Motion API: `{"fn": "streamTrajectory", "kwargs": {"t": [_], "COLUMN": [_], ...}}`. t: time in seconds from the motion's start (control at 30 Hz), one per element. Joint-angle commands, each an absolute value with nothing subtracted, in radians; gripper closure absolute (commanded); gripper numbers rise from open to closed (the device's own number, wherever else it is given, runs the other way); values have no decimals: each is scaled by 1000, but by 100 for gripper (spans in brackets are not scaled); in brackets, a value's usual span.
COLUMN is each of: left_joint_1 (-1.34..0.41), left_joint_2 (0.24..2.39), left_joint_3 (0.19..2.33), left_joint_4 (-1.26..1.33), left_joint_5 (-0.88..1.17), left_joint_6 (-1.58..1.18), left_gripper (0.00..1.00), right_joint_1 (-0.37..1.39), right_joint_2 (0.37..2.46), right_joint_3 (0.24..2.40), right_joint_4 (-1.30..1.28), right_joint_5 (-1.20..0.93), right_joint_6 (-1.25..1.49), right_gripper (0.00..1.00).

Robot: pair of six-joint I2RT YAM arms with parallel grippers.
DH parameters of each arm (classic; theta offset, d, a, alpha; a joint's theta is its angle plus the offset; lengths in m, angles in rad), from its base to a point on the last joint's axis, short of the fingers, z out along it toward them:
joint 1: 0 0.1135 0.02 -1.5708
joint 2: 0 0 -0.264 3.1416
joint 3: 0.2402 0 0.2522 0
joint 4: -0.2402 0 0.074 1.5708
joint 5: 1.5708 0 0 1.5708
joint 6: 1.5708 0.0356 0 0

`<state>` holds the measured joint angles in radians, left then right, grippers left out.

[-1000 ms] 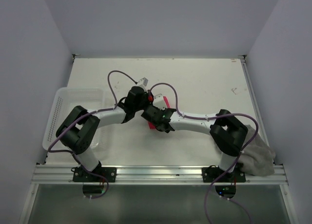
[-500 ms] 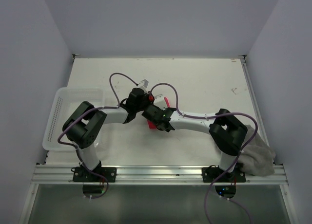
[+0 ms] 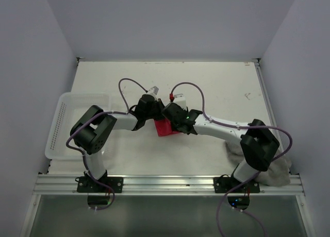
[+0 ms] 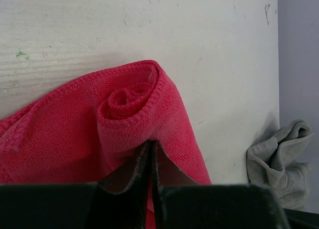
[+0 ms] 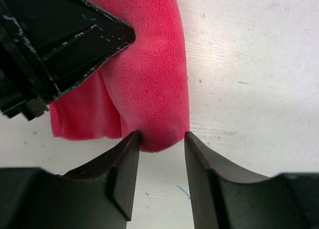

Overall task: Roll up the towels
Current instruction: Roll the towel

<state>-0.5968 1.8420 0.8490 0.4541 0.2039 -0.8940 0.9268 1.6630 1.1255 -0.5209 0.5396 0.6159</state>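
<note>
The pink-red towel [image 3: 166, 128] lies mid-table, partly rolled; in the left wrist view its spiral end [image 4: 130, 102] faces the camera. My left gripper [image 4: 151, 145] is shut, pinching a fold of the roll's outer layer. My right gripper [image 5: 160, 137] is open, its fingertips [image 5: 130, 142] standing either side of the roll's near end [image 5: 149, 94], which sits loosely between them. The left gripper's black fingers [image 5: 75, 35] press on the towel from the other side. The grey towel [image 3: 274, 170] lies crumpled at the table's near right corner, behind the right arm.
A white perforated basket [image 3: 66, 119] stands at the table's left edge beside the left arm. Purple cables [image 3: 191, 87] arch over both wrists. Grey walls close in the table on three sides. The grey towel [image 4: 279, 159] also shows at the right of the left wrist view.
My right gripper has opened off the pink towel, and its arm has swung so the elbow sits farther right. The left gripper stays shut and has moved slightly down.
</note>
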Motion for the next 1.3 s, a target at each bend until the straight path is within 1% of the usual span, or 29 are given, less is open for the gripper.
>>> {"fn": "streamTrajectory", "kwargs": {"t": [0.0, 0.07, 0.1, 0.13, 0.17, 0.3, 0.43, 0.77, 0.87, 0.97, 1.0, 1.03, 1.13, 1.2, 1.27], "left_joint_1": [-601, -600, -598, -600, -600, -598, -597, -592, -591, -591, -588, -589, -588, -587, -586], "left_joint_2": [1864, 1859, 1858, 1855, 1852, 1844, 1833, 1802, 1793, 1786, 1783, 1778, 1769, 1763, 1755], "left_joint_3": [861, 864, 864, 862, 862, 856, 848, 841, 836, 834, 834, 839, 862, 874, 880], "left_joint_4": [388, 374, 371, 365, 364, 359, 356, 339, 336, 331, 331, 328, 308, 296, 287], "left_joint_5": [153, 143, 140, 137, 133, 132, 130, 114, 109, 107, 107, 107, 103, 97, 95], "left_joint_6": [-828, -821, -815, -812, -810, -807, -807, -787, -785, -778, -776, -776, -765, -762, -758], "left_gripper": [91, 91, 91, 91, 91, 91, 91, 91, 91, 91, 91, 91, 90, 90, 90], "right_joint_1": [897, 858, 842, 804, 784, 709, 680, 675, 675, 676, 676, 683, 730, 779, 811], "right_joint_2": [1551, 1493, 1479, 1464, 1447, 1443, 1479, 1532, 1552, 1562, 1559, 1555, 1520, 1517, 1526], "right_joint_3": [1086, 1036, 1017, 982, 965, 890, 861, 802, 799, 811, 818, 824, 867, 923, 962], "right_joint_4": [-454, -420, -379, -359, -339, -212, -150, -48, -38, -54, -67, -78, -159, -251, -310], "right_joint_5": [462, 379, 349, 312, 243, 85, 19, -23, -9, 14, 21, 34, 148, 254, 314], "right_joint_6": [641, 655, 667, 676, 687, 747, 773, 821, 810, 789, 782, 773, 724, 690, 667], "right_gripper": [54, 51, 47, 45, 44, 40, 38, 39, 44, 54, 59, 68, 80, 85, 87]}}
